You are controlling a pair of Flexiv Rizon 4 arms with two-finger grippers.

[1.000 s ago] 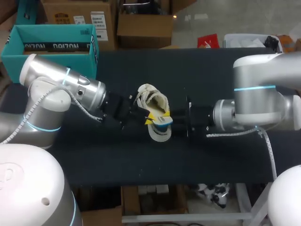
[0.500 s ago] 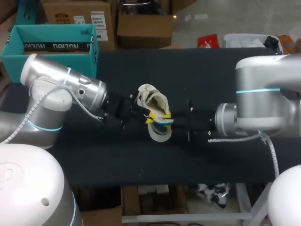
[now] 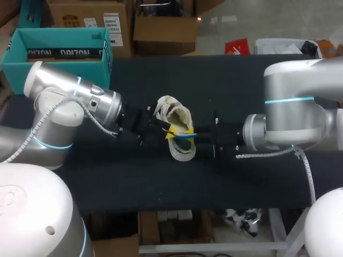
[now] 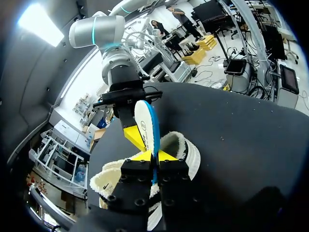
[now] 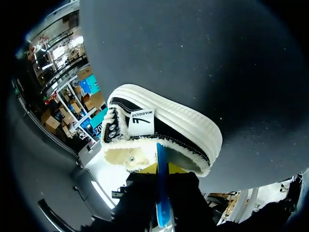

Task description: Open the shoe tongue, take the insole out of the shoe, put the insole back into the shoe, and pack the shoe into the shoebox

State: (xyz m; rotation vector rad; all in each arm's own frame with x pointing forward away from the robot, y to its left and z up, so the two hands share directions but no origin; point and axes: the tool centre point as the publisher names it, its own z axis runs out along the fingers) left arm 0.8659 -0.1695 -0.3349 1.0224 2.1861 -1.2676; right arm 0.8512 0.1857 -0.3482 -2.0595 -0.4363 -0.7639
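The insole (image 3: 184,137) is standing on edge at the opening of the white fleece-lined shoe (image 3: 177,119), which is lying mid-way across the dark table (image 3: 161,182). The left gripper (image 3: 170,131) and the right gripper (image 3: 193,137) are each pinching the insole, jaws pressed against its faces. The teal shoebox (image 3: 13,67) is sitting well apart at the far left corner.

This looks like a robotics lab or test workshop. Two heavy silver-grey robot arms, the left arm (image 3: 80,99) and the right arm (image 3: 292,110), each carry a glowing blue ring at a joint and a cable strung along the outside. They meet over a worktop (image 3: 241,80) covered in plain black, which spreads wide under the left hand (image 3: 170,132) and the right hand (image 3: 191,135). A teal shoebox (image 3: 32,67) sits well apart from the left hand, back beside its arm.
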